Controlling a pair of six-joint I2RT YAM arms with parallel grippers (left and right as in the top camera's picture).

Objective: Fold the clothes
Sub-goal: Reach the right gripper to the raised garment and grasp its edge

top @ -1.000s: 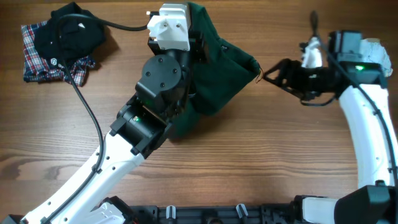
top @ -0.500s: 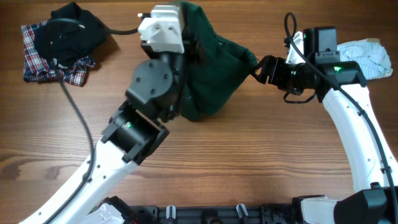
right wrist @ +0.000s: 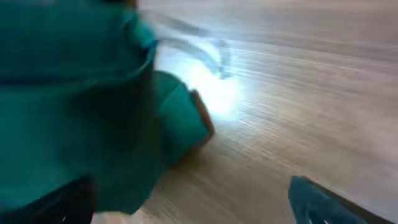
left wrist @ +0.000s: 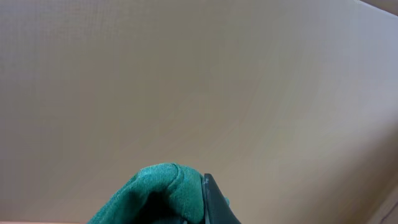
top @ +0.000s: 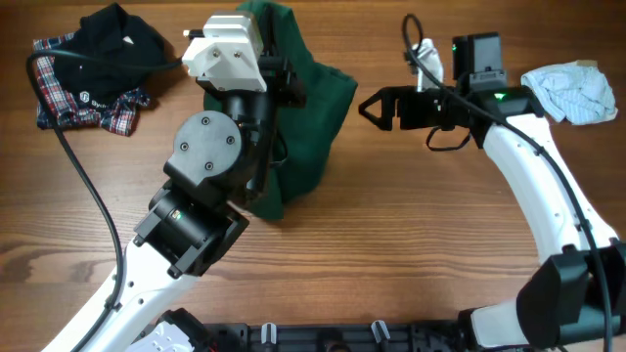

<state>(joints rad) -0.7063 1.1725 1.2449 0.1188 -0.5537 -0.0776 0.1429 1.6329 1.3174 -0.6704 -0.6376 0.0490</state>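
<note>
Progress: green garment (top: 313,110) was bunched, pale cloth folded.
Left jaws: gripped green garment.
Right jaws: gaped empty.
Pending: plaid pile (top: 54,98).

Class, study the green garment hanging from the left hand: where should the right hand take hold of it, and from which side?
Probably best to grip the green garment at its free right corner, coming in from the right. The left hand holds it bunched and hanging, so that corner juts toward the open right hand, with nothing between.
</note>
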